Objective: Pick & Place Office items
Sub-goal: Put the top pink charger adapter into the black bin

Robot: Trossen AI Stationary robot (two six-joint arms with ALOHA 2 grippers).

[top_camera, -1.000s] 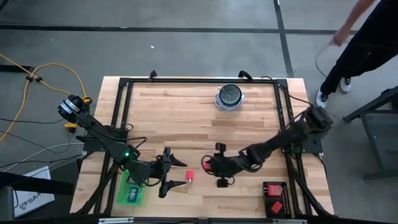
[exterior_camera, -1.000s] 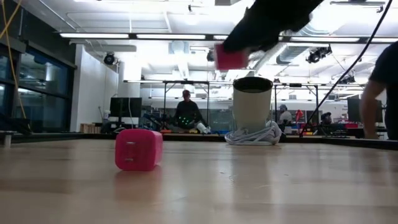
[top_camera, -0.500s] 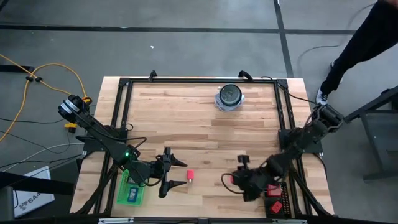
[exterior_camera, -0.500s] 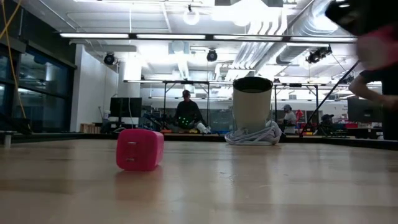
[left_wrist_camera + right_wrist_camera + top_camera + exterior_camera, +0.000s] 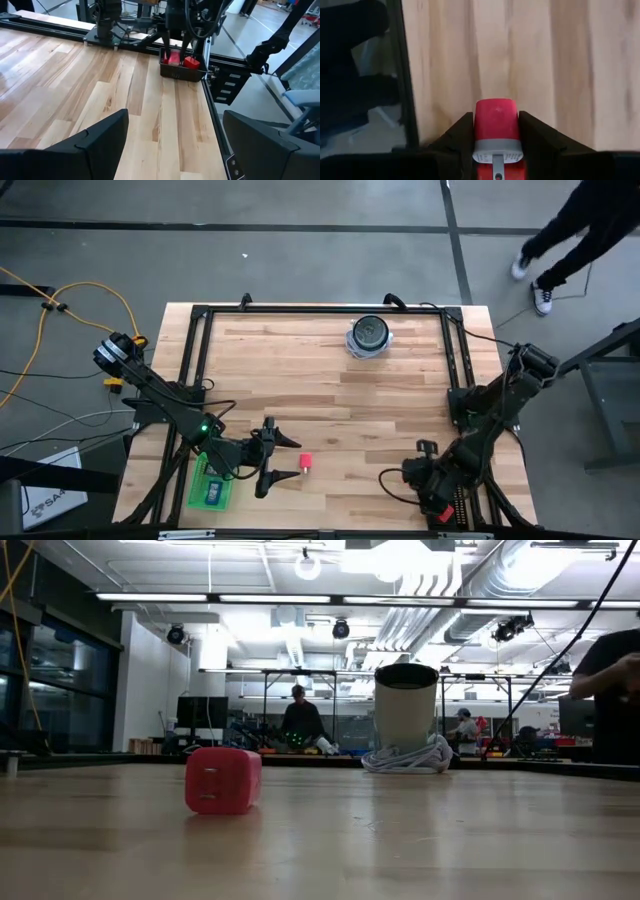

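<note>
A red block [image 5: 305, 464] stands on the wood near the table's near edge; the low view shows it as a pink-red cube [image 5: 223, 780]. My left gripper [image 5: 296, 458] is open, well above the table and just left of that block, touching nothing. The green tray [image 5: 213, 485] by the left arm holds a small blue piece. My right gripper [image 5: 432, 498] is at the near right corner, over the black tray [image 5: 181, 75], and is shut on a red piece [image 5: 495, 122] with a grey-white band. Another red piece [image 5: 192, 62] lies in the black tray. My right gripper pinches the red piece between its two fingers [image 5: 459, 137], one on each side face [image 5: 479, 125]. The fingers come from above, pointing down. The piece's rounded red end sticks out past the fingertips. I cannot tell whether it touches the tray.
The round blue-white object with a dark top [image 5: 369, 336] stands near the far edge, on a coil of white cord [image 5: 405, 758]. A black frame rail [image 5: 463, 380] runs along the table's sides. Bare wood [image 5: 330, 395] lies between the arms. A person [image 5: 575, 225] walks beyond the far right corner.
My right gripper, shut on the red piece, has swung from the table's middle toward the near right corner and now hangs over the black tray. It has left the low view. The person beyond the table has walked on.
</note>
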